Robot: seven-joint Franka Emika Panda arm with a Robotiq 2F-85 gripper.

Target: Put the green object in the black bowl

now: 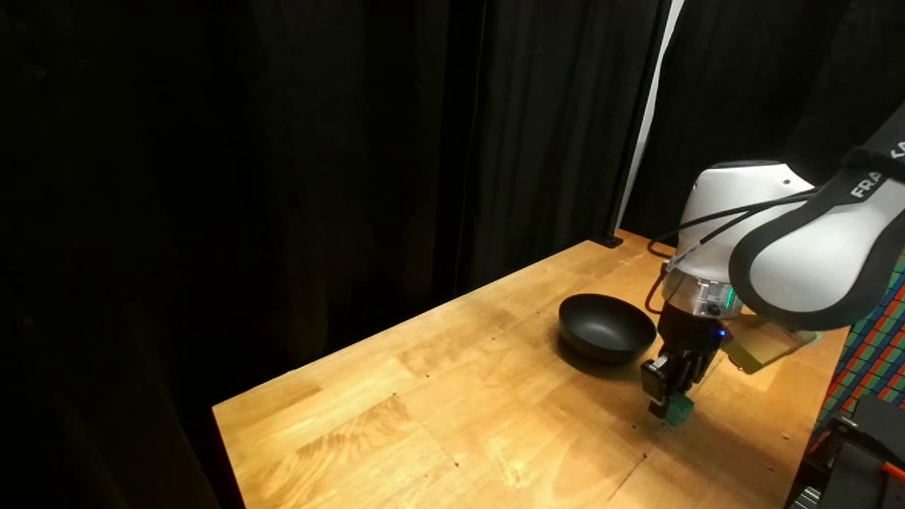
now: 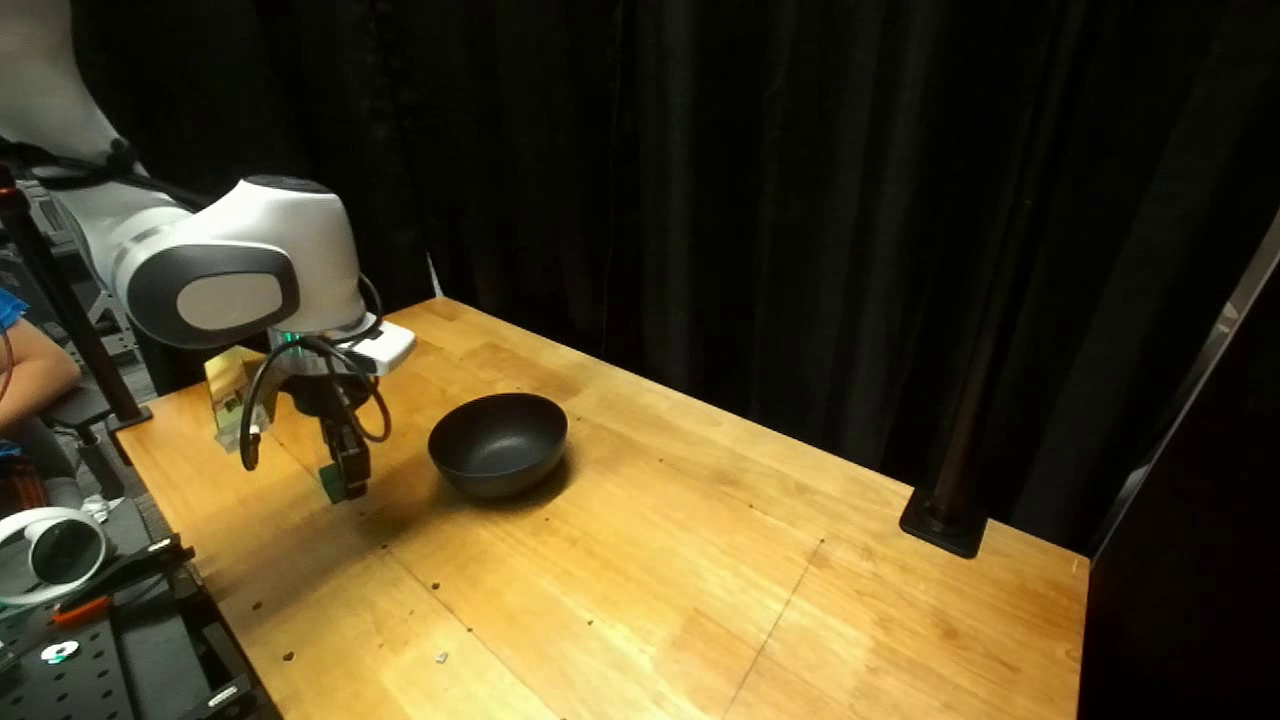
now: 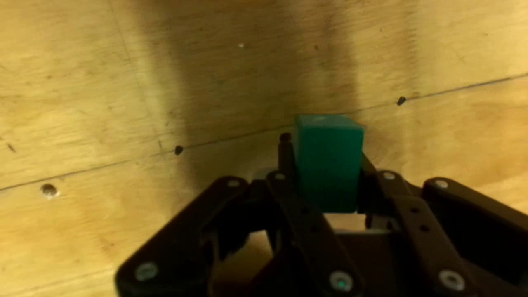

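robot fingers clamp the green block between them, parted only by its width, low at the tabletop, though whether it touches cannot be told; the black bowl sits nearby, farther back and to the left in an exterior view

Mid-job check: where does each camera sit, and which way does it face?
An exterior view: clear of the arm, higher than the table, facing down across it to the curtain; arm shows at picture right.
An exterior view: clear of the arm, higher than the table, facing down to the bowl and curtain; arm shows at picture left.
Wrist view: mounted behind the gripper, facing the table and held block; no other arm part shows.
Both exterior views share arm, gripper, block, bowl, table and curtain.
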